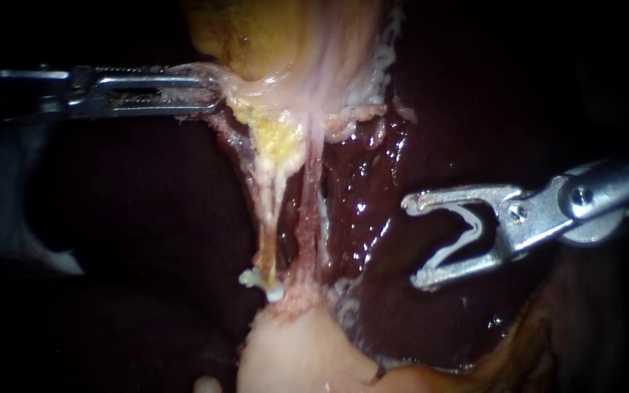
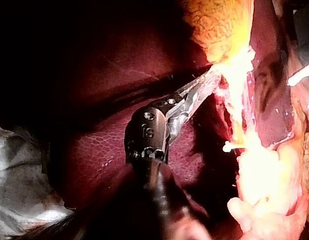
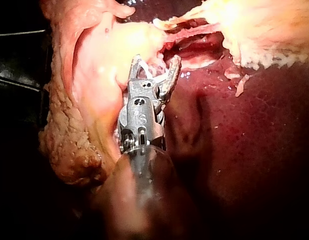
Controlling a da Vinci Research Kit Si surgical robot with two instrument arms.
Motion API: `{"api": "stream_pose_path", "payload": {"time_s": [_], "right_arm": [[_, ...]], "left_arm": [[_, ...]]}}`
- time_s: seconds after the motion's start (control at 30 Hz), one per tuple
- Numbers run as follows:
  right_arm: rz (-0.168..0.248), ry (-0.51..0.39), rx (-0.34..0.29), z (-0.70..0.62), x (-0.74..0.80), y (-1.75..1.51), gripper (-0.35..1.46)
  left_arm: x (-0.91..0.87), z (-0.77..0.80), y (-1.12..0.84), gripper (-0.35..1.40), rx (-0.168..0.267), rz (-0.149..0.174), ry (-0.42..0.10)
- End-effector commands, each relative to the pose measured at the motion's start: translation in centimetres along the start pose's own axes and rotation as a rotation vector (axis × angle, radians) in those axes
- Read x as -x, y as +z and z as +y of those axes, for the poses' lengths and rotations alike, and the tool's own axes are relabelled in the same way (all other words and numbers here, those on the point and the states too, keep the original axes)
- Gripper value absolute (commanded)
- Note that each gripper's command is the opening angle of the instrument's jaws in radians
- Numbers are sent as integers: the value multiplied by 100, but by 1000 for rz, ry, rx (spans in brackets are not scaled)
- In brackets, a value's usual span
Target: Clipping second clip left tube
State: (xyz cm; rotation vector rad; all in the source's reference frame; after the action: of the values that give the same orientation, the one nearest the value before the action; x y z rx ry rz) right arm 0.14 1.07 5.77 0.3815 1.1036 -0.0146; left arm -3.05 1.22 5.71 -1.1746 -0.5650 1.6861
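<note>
Two tubes run down from the gallbladder (image 1: 271, 36): the pale yellowish left tube (image 1: 271, 196) and the reddish right tube (image 1: 309, 218). A white clip (image 1: 262, 281) sits across the left tube near its lower end, also seen in the left wrist view (image 2: 229, 146). My left instrument (image 1: 209, 91) (image 2: 204, 82) is shut on the gallbladder's lower edge and holds it up and to the left. My right instrument (image 1: 413, 242) (image 3: 155, 62) stands to the right of both tubes, apart from them. Its jaws are spread wide, with a white clip (image 1: 464, 233) (image 3: 153, 75) seated between them and touching both.
Dark red, wet liver (image 1: 373, 182) lies behind and to the right of the tubes. A pale lump of tissue (image 1: 293, 349) sits below them. Fatty yellowish tissue (image 3: 79, 140) lies beside my right instrument's shaft.
</note>
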Motion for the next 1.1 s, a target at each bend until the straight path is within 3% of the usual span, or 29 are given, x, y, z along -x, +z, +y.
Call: {"api": "stream_pose_path", "payload": {"time_s": [0.03, 0.17, 0.27, 0.43, 0.53, 0.87, 0.97, 1.1], "right_arm": [[0, 0, 0, 0, 0, 0, 50], [0, 0, 0, 0, 0, 0, 50], [0, 0, 0, 0, 0, 0, 50], [0, 0, 0, 0, 0, 0, 50], [0, 0, 0, 0, 0, 0, 50], [10, 27, -18, -8, -11, 10, 50], [18, 109, -35, -13, -23, 23, 50], [61, 225, -41, -19, -40, 49, 50]], "left_arm": [[0, 0, -2, -35, 1, 0, 0], [-6, 1, -19, -35, 15, -8, -3], [-19, 2, -41, -35, 1, -4, -11], [-47, 10, -80, -35, -8, 31, -34], [-54, 15, -91, -35, -9, 39, -43], [-49, 17, -88, -35, -16, 43, -42], [-47, 18, -87, -35, -20, 45, -41], [-45, 20, -85, -35, -18, 45, -41]]}}
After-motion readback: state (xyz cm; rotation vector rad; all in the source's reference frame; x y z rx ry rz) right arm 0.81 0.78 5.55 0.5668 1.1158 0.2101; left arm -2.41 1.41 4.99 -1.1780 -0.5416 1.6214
